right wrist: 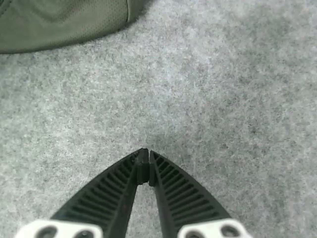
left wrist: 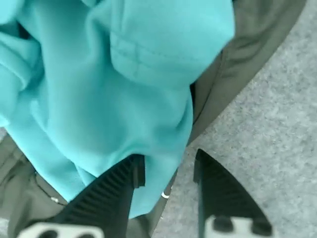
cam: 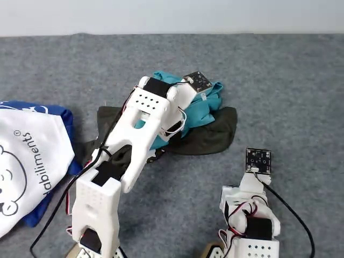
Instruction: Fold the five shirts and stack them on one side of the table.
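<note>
Grey carpet-like fabric covers the table (cam: pixel 285 70). The left arm (cam: pixel 140 129) stretches forward and across, its wrist bent down over a crumpled teal shirt (cam: pixel 214 98) that lies on top of a dark olive shirt (cam: pixel 215 134) near the middle of the table. The left gripper (left wrist: pixel 169 166) has its jaws partly open, with the teal hem at one finger and nothing clamped between them. The right arm (cam: pixel 250 215) is folded back near the front edge. The right gripper (right wrist: pixel 148 159) points down at bare fabric with its tips pressed together and holds nothing. A white printed shirt (cam: pixel 32 156) lies over a blue shirt (cam: pixel 60 115) at the far left edge.
</note>
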### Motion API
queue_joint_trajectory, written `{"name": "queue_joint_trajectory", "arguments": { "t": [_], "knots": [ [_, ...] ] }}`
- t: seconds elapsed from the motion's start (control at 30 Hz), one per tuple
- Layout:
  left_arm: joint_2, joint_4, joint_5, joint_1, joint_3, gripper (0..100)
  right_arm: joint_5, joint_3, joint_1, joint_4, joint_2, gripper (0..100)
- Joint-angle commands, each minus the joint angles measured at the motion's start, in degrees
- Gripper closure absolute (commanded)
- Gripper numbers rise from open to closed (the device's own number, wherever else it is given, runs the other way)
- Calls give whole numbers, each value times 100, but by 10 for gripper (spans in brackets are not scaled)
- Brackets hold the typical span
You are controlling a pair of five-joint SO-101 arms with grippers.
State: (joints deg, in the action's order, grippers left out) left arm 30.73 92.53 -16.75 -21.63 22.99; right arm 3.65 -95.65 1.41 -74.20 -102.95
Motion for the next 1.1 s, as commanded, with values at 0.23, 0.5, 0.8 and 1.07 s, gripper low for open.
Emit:
{"name": "queue_joint_trajectory", "arguments": {
  "t": [0.23,0.5,0.8,1.07],
  "knots": [
    [510,-325,18,97,101,850,-62,-88,-31,-22,-22,989],
    [589,-35,0,114,629,996,-62,-88,-31,-22,-22,989],
    [-440,695,255,738,2422,996,-62,-88,-31,-22,-22,989],
    [-1758,774,941,1943,2976,996,-62,-88,-31,-22,-22,989]
  ]
}}
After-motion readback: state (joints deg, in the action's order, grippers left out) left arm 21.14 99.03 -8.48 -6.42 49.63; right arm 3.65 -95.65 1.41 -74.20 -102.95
